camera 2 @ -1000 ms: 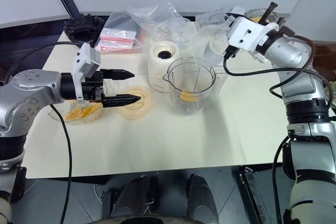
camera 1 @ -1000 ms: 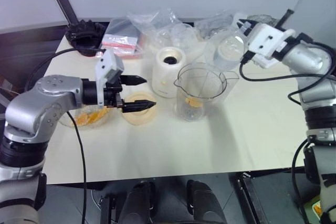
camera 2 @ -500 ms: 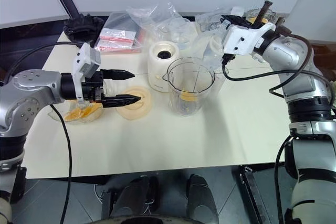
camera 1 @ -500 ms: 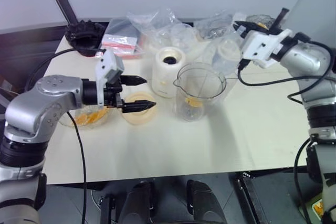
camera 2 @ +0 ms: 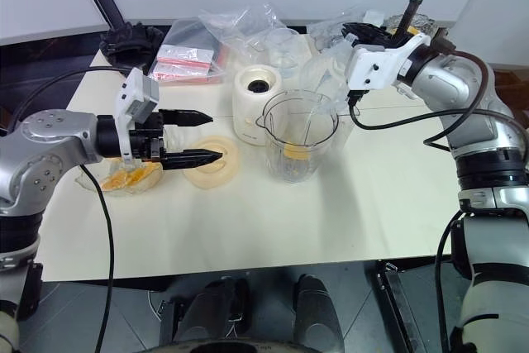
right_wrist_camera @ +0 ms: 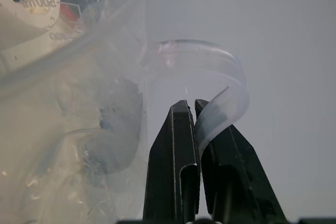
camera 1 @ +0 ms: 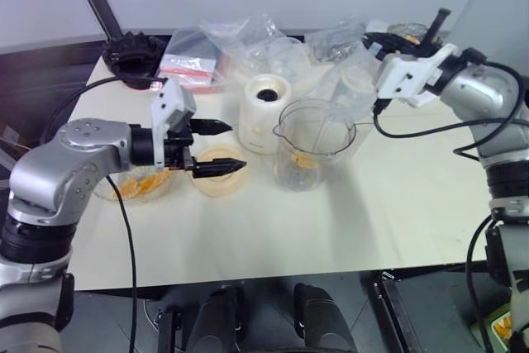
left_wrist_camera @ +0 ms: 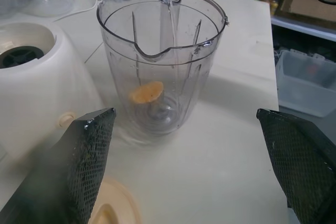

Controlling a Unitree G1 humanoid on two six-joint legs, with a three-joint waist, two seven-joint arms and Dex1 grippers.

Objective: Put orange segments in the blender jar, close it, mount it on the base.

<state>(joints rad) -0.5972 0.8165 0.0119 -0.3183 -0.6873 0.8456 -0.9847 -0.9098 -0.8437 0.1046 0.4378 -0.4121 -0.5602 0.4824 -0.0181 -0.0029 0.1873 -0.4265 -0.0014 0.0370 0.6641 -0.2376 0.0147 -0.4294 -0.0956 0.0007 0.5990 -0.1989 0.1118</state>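
The right hand [right_wrist_camera: 190,109] is pinched tight on the thin handle of a small clear cup [camera 2: 327,72], and it holds that cup tipped over the jar [camera 2: 300,136]. In the left wrist view a stream of water [left_wrist_camera: 170,11] runs from the cup's lip down into the jar, so I take the tilt to be a deliberate pour, with the cup kept just above the rim so nothing splashes onto the table [camera 2: 347,212].

The jar stands upright on the table, just beside the cream base [camera 2: 255,105], not yet mounted on it and with no lid on. One orange segment [left_wrist_camera: 147,92] lies at its bottom, near the blade. More segments [camera 2: 130,177] sit in a clear dish at the table's left edge.

The left hand [camera 1: 216,146] hangs level with its fingers spread wide and empty, pointing toward the jar. It hovers over the pale round lid [camera 2: 212,163], which lies flat on the table between the dish and the jar. My guess is that it waits there to be handy for the lid or more fruit once the pouring is done.
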